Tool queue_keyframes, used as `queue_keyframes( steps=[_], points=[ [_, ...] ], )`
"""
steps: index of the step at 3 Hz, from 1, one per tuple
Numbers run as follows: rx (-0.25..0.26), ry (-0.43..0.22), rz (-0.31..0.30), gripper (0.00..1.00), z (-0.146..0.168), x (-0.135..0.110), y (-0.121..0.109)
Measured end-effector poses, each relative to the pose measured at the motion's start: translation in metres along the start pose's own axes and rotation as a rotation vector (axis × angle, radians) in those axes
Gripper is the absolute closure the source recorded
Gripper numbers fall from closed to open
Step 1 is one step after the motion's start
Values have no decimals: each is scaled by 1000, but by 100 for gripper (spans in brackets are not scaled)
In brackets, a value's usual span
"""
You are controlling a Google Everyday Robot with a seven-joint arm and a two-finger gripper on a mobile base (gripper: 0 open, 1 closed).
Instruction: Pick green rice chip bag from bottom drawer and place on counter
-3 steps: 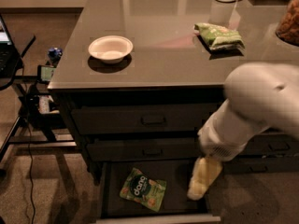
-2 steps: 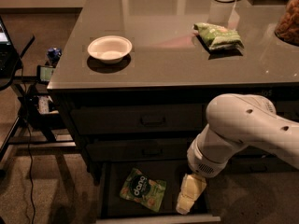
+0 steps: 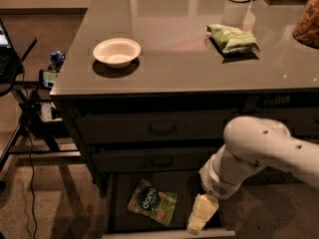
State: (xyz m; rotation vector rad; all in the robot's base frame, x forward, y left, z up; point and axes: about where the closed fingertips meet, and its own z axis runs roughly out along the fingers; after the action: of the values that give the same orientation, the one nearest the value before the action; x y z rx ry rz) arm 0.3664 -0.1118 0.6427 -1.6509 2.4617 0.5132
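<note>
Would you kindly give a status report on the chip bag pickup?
Hand coming down over bottom drawer, right of green rice chip bag, apart from it. Bag flat on drawer floor. Nothing between them.

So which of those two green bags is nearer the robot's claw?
The flat green rice chip bag with the dark round logo, lying in the open bottom drawer, just beside the gripper. The other green bag sits up on the counter.
</note>
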Motion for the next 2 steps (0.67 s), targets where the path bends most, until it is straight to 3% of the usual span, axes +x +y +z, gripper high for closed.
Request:
queue_keyframes(
  steps=[2],
  points=[
    [-118, -126, 92, 0, 95, 34, -35]
  ],
)
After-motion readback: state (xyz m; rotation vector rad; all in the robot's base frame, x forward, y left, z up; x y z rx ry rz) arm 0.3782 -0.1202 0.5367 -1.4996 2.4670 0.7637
